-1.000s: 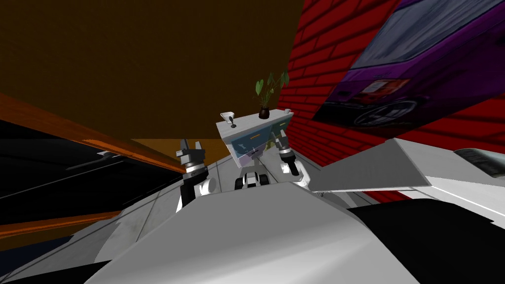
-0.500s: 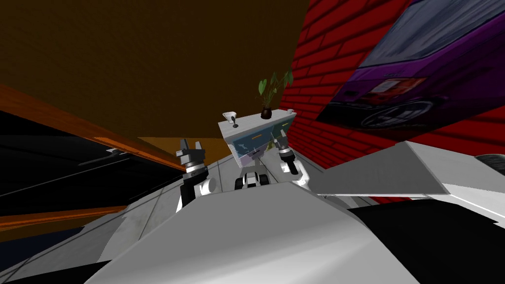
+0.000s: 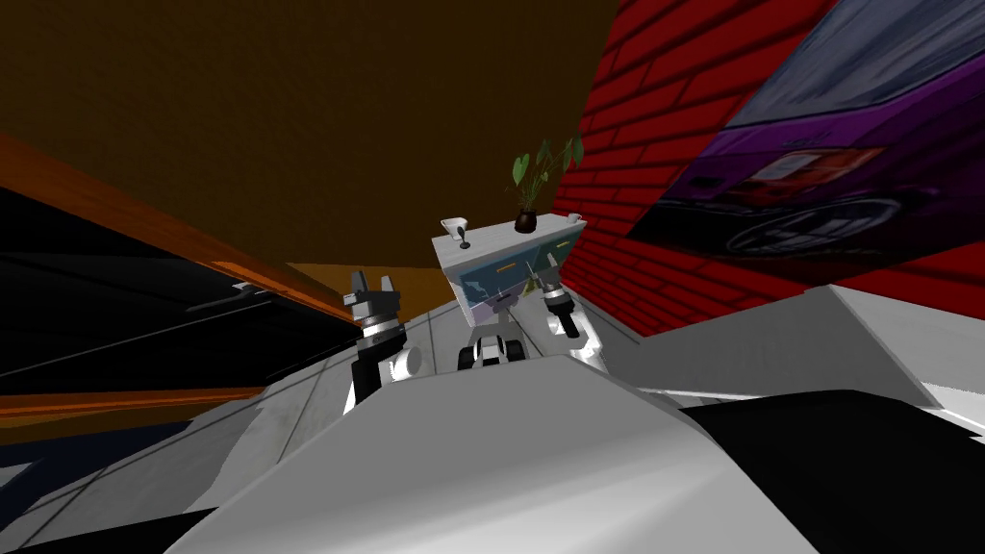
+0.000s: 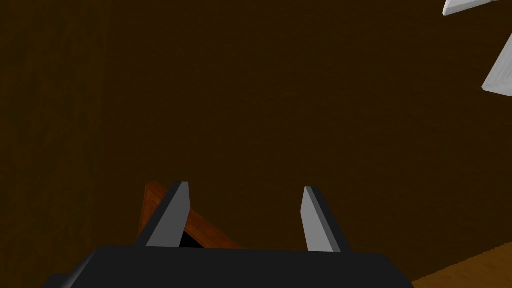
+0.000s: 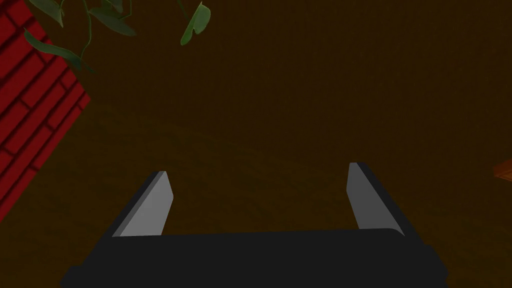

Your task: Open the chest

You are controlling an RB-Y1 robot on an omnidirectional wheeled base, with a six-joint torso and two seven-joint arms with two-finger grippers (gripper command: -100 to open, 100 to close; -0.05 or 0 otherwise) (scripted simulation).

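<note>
The whole head view has swung over the last second. The red brick wall [image 3: 664, 144] and the purple car picture [image 3: 827, 173] have slid one way, and the chest [image 3: 486, 279] has drifted a little with them. That is my own turn, not a move of the things. Both arms have kept their pose through it.

The left gripper [image 3: 374, 280] stands raised and upright, well apart from the chest, its fingers spread and holding nothing. The right gripper [image 3: 544, 276] also points upward, fingers [image 5: 152, 205] spread and empty. In the head view it overlaps the chest's right drawer front. Its wrist view, though, looks past plant leaves to a brown wall [image 3: 289, 115], so I judge it is not yet aimed at a handle.

The chest stands ahead beside the brick wall, with a white top and blue-grey drawer fronts that look shut. A potted plant [image 3: 526, 219] sits at the top's back edge. The turn seems to be squaring me up; the reach is not yet begun.
</note>
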